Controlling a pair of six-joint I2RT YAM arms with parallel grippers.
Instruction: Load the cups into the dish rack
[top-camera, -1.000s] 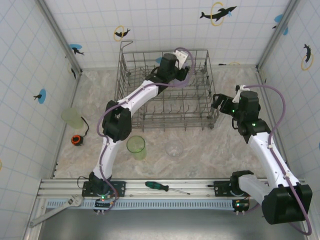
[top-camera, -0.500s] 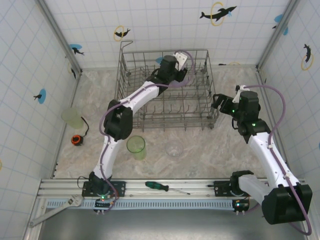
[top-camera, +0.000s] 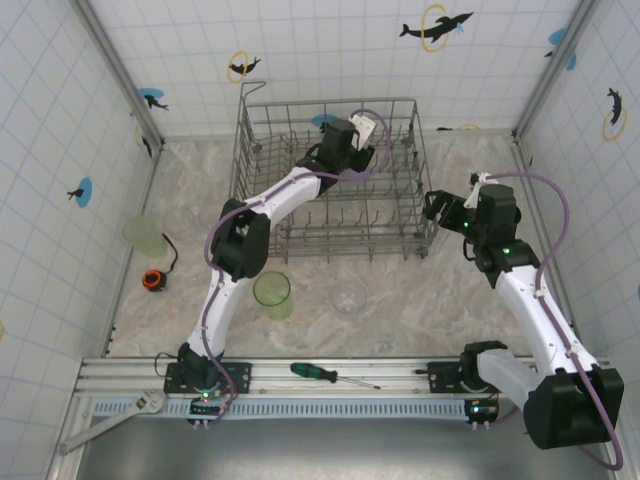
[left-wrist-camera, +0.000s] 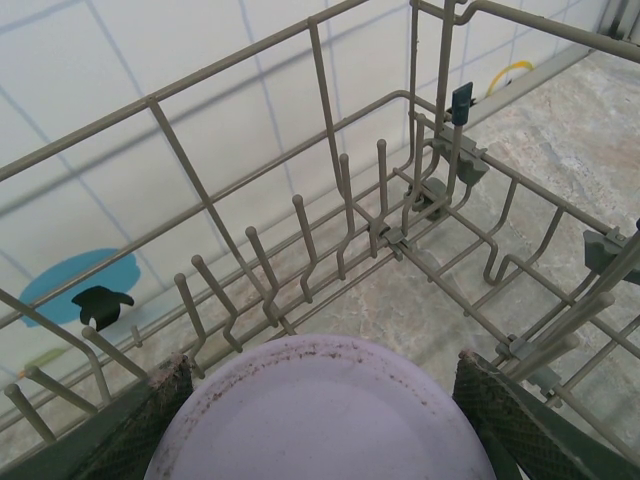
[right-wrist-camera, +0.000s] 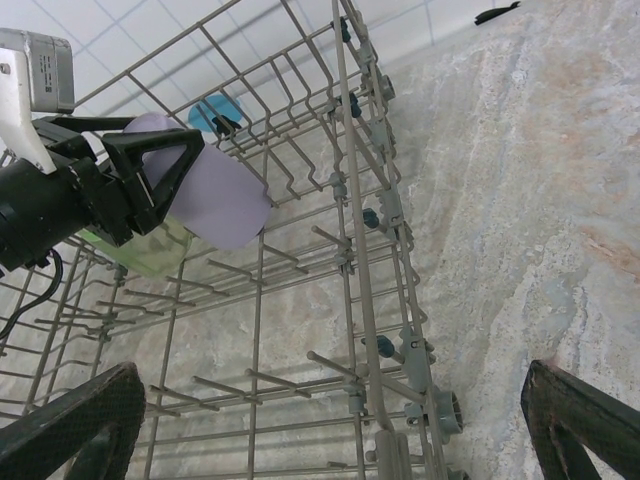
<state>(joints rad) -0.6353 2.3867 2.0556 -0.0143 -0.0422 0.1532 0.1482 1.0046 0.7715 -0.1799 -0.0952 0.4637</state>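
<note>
Grey wire and upright tines make up the dish rack (top-camera: 300, 103) in the top view, with the left gripper (top-camera: 372, 148) inside it and a translucent green tumbler (top-camera: 272, 293) and a clear tumbler (top-camera: 348, 296) just in front. From the left wrist, textured fingers (left-wrist-camera: 150, 425) clamp a smooth lilac cup (left-wrist-camera: 320, 405) over the tines. From the right wrist, the right gripper (right-wrist-camera: 330, 430) holds its fingers wide apart beside the rack's right wall.

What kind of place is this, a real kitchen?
Probably a robot test cell, not a kitchen: white tiled walls with dolphin stickers, two white robot arms bolted to an aluminium rail, one grey wire dish rack.
</note>
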